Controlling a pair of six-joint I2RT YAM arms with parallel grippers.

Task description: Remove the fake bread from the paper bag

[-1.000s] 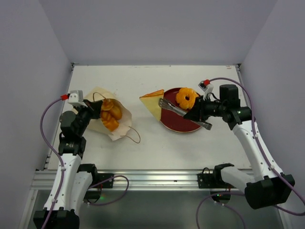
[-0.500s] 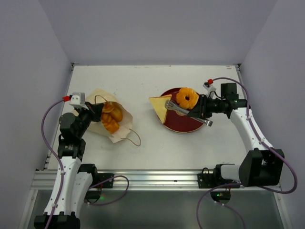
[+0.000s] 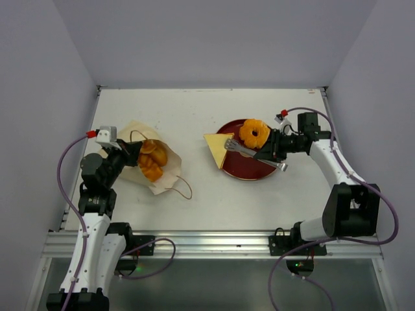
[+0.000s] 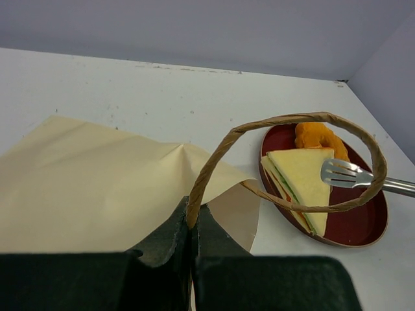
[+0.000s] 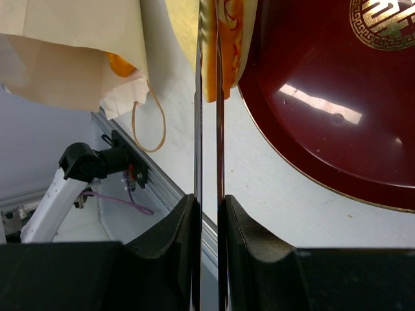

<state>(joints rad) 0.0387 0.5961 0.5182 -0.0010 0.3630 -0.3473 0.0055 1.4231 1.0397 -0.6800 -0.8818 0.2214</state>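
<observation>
The paper bag (image 3: 137,173) lies on its side at the left, with orange-golden fake bread (image 3: 152,161) showing in its open mouth. My left gripper (image 4: 192,223) is shut on one brown loop handle (image 4: 285,120) of the bag. My right gripper (image 5: 209,201) is shut on metal tongs (image 3: 249,151), whose tips clasp the pale sandwich (image 3: 216,148). That sandwich (image 4: 298,181) is held over the left rim of the red plate (image 3: 249,168). A ring doughnut (image 3: 254,133) sits on the plate's far side.
The bag's second handle (image 3: 181,186) trails on the table toward the front. The white table ends at an aluminium rail (image 3: 207,243) in front and grey walls on the other sides. In the right wrist view the bag (image 5: 71,52) and plate (image 5: 337,116) flank the tongs.
My right arm has swung so the tongs carried the sandwich down and right to above the plate's rim. The left gripper and bag shifted only slightly.
</observation>
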